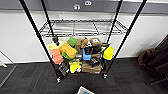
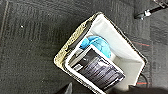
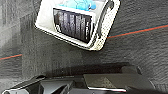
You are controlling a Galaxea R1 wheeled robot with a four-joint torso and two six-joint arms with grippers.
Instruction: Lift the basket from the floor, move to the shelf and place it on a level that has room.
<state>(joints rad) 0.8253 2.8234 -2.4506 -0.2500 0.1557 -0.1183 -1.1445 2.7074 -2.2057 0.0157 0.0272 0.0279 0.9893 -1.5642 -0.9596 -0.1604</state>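
Item: small rectangular woven basket (image 2: 100, 53), beige-cream weave with pale fabric lining and a dark handle loop at the end. Location: resting on the floor (image 2: 30, 45), dark charcoal carpet tiles with faint stripes, below both wrist cameras; a corner of it shows at the lower edge of the head view. Contents: a blue soft object (image 2: 96, 45) and a flat dark packet with a white border (image 2: 96, 67), leaning inside.

Jaws: the left pair is open and gripping nothing; the right pair can't be made out against the dark robot hardware, so whether it is open or closed cannot be told, but it too is gripping nothing. No finger is seen touching the basket's rim or handle.

Beyond the basket: tall narrow black metal rack shelf on small wheels (image 1: 37, 32), standing ahead of the robot against a white wall. Middle wire-grid level (image 1: 80, 28): bare, with room. Bottom tier: crowded with yellow, orange and green sponges (image 1: 65, 50), a brown cardboard box (image 1: 91, 68) and other small goods.

Status, as judged: lift not yet done; carrying and placing on the free level remain.
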